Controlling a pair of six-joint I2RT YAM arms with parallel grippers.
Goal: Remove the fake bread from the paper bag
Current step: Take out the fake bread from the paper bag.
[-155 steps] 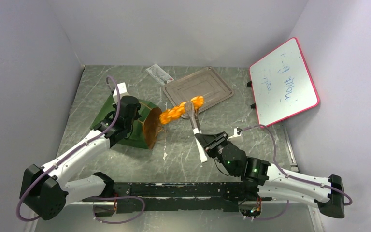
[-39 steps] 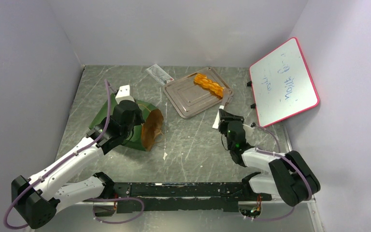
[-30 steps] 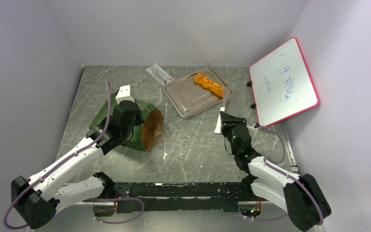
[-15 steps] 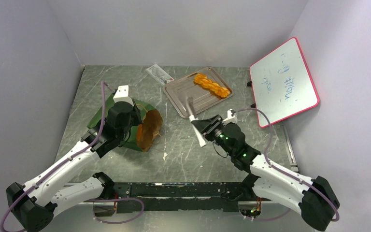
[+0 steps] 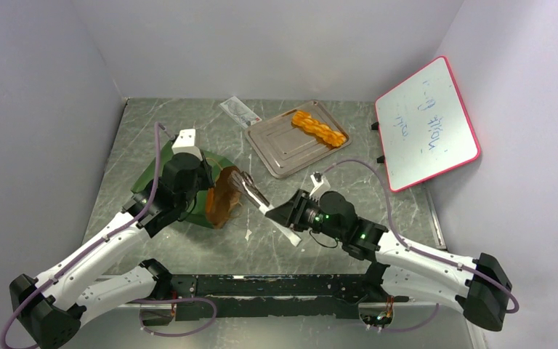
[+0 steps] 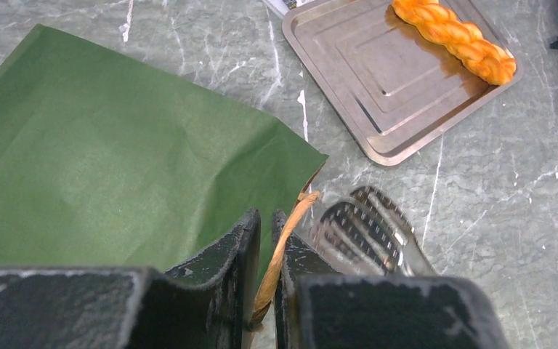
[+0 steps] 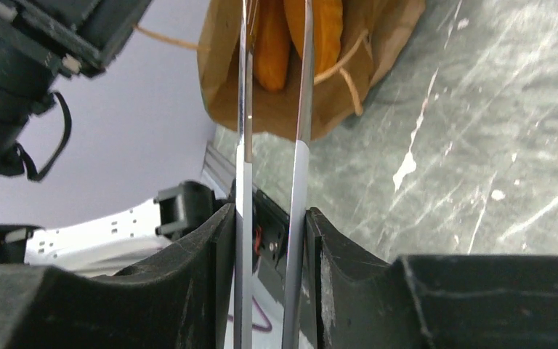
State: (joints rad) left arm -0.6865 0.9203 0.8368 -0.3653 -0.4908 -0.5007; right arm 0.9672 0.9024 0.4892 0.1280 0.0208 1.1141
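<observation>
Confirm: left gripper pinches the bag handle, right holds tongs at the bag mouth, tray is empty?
Not empty: the tray holds a braided bread, as the top view shows. The rest stands: left gripper pinches the handle of the bag, right gripper holds tongs at the bag mouth.

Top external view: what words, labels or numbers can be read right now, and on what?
Whiteboard: blue handwriting, too blurred to read.
Small packet behind the tray: print too small to read.
Paper bag and tray: no text visible.
</observation>
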